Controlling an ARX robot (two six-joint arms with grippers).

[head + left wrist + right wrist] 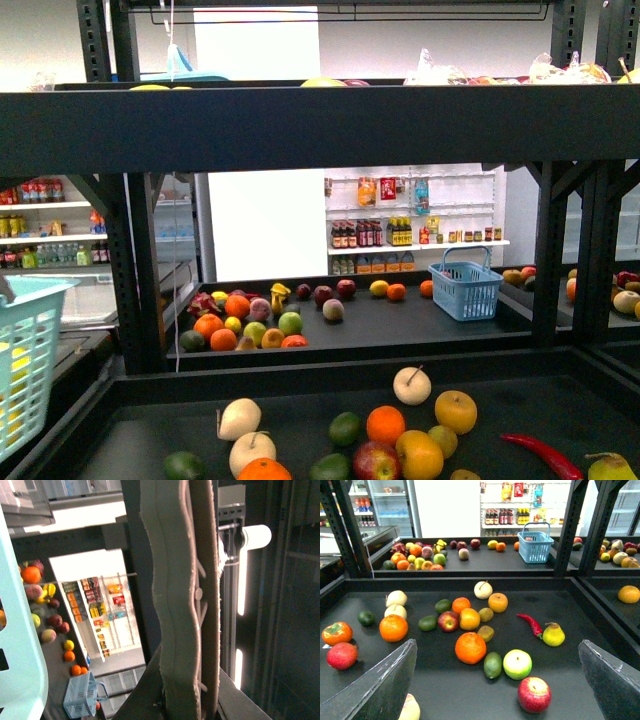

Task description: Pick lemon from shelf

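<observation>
The black shelf (300,125) has a near tray (600,630) and a far tray of mixed fruit. A small plain-yellow round fruit, the best match for the lemon (379,288) (492,544) (68,645), lies on the far tray beside an orange. Another small yellow fruit (233,324) sits in the far pile. My right gripper (497,646) is open low over the near tray, apart from the lemon, with a green apple (517,664) and a red apple (534,695) between its fingers. My left gripper (187,605) is shut on the aqua basket's handle, beside a shelf upright. The front view shows neither arm.
An aqua basket (25,350) (20,670) stands close at the left. A blue basket (465,285) (535,546) is on the far tray. The near tray has oranges (470,647), a red chili (532,624) and a yellow pear (553,635). Yellow tops (322,82) show above the upper tray's rim.
</observation>
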